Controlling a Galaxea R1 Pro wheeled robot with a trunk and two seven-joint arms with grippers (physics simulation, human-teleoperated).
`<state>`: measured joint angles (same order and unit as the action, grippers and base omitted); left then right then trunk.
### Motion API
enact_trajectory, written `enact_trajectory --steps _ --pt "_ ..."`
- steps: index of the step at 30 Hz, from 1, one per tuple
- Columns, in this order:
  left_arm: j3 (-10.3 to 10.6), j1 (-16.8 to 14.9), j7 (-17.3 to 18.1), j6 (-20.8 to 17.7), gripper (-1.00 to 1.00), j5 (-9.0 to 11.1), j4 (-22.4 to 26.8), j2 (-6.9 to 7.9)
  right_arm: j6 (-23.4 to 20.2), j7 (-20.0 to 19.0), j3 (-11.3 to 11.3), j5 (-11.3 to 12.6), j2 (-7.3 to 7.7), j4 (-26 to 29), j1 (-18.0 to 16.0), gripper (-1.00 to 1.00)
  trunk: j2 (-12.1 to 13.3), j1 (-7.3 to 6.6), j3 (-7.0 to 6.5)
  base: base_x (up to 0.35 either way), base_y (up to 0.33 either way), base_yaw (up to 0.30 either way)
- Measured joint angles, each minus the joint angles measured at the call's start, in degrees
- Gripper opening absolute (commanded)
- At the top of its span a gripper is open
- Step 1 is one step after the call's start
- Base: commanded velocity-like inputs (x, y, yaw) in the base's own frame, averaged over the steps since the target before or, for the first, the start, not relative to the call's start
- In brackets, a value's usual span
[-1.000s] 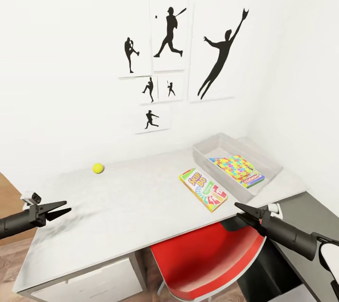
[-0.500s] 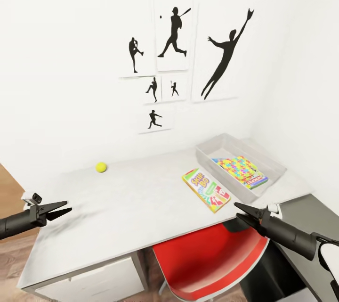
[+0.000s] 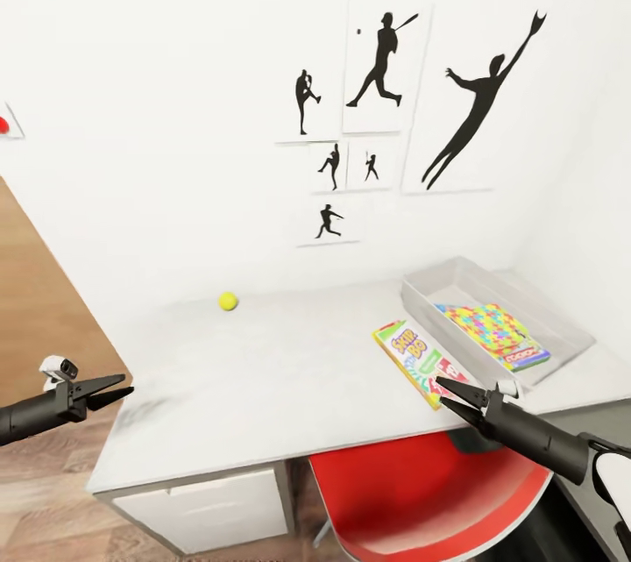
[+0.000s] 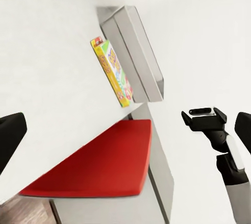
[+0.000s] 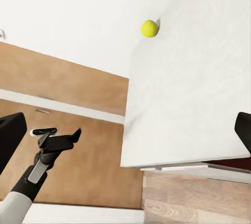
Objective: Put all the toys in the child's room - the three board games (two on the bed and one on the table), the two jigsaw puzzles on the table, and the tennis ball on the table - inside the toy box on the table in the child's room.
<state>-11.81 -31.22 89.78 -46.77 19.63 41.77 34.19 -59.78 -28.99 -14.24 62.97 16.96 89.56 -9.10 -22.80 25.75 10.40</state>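
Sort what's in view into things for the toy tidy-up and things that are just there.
For the job: tennis ball, Skip-Bo game, jigsaw puzzle already in the toy box, table.

Just there: red chair, silhouette pictures.

tennis ball point(image 5: 149, 28) on white table point(image 5: 198, 93), left tool point(image 5: 61, 138) open over wood floor point(image 5: 78, 177)

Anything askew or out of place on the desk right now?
Nothing damaged or spilled. The Skip-Bo box lies flat on the table beside the toy box, not in it, and the tennis ball sits alone near the wall. A puzzle already lies in the toy box.
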Motion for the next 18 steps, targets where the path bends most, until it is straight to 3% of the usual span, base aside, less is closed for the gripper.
enact_trajectory --steps 5,15,18 --pt "0.0 0.0 0.0 0.0 1.00 0.0 0.0 -0.01 0.0 -0.2 0.0 0.0 0.00 0.0 0.0 1.00 0.0 0.00 0.02 0.000 0.000 0.157" --pt "0.0 0.0 0.0 0.1 1.00 -0.1 0.0 -0.01 0.0 0.7 0.6 -0.1 -0.25 0.3 0.0 1.00 0.0 0.00 0.03 0.000 0.000 0.007" --pt "0.0 0.0 0.0 0.1 1.00 0.0 0.0 -0.01 0.0 3.0 0.7 -0.1 -0.43 0.7 -0.2 1.00 0.0 0.00 0.03 0.000 0.000 0.000"
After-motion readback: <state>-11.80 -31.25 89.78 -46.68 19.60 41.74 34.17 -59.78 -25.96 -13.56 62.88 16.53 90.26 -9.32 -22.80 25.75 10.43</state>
